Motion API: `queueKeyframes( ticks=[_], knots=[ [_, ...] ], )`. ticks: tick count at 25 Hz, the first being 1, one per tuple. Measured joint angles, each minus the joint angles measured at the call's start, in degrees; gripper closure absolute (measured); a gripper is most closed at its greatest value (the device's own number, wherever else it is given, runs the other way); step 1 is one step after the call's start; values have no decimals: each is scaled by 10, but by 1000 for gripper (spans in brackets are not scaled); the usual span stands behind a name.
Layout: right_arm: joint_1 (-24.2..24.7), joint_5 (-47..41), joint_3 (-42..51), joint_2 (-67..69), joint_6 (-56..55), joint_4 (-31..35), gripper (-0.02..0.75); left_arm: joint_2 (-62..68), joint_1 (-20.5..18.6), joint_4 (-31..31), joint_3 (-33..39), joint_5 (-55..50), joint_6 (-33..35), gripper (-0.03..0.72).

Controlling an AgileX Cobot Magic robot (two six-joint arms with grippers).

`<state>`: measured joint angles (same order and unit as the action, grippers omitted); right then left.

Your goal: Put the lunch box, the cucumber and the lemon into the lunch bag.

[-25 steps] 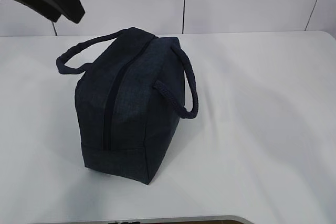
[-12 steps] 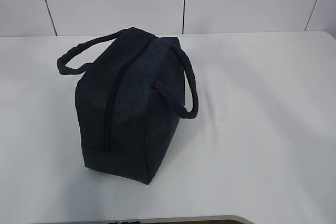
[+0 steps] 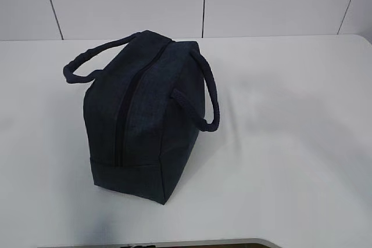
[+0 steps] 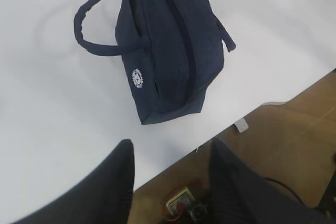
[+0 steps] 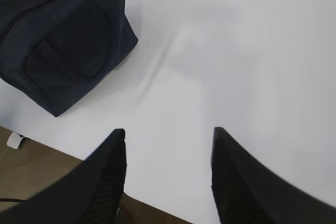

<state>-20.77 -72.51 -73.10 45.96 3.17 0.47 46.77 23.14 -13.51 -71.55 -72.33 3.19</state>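
Lunch bag [image 3: 142, 114] upright, zipper line running near-to-far on table [image 3: 290, 143]; left end effector [image 4: 170, 153] and right end effector [image 5: 168, 140] parted, empty.

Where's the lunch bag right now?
The lunch bag stands zipped on the white table, left of centre in the exterior view, near the front edge; neither gripper touches it.

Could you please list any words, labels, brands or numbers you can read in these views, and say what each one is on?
No text can be read in any view.
Round white logo on the side of the lunch bag: ring lettering too small and blurred to read.
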Motion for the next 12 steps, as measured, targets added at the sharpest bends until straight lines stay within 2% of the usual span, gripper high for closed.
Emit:
queueKeyframes(
  ticks=[6,12],
  knots=[
    [0,-1,77,-143,1,0,342,-120,0,0,62,-1,0,378],
    [0,7,144,-227,2,0,342,-229,0,0,98,-3,0,381]
  ],
)
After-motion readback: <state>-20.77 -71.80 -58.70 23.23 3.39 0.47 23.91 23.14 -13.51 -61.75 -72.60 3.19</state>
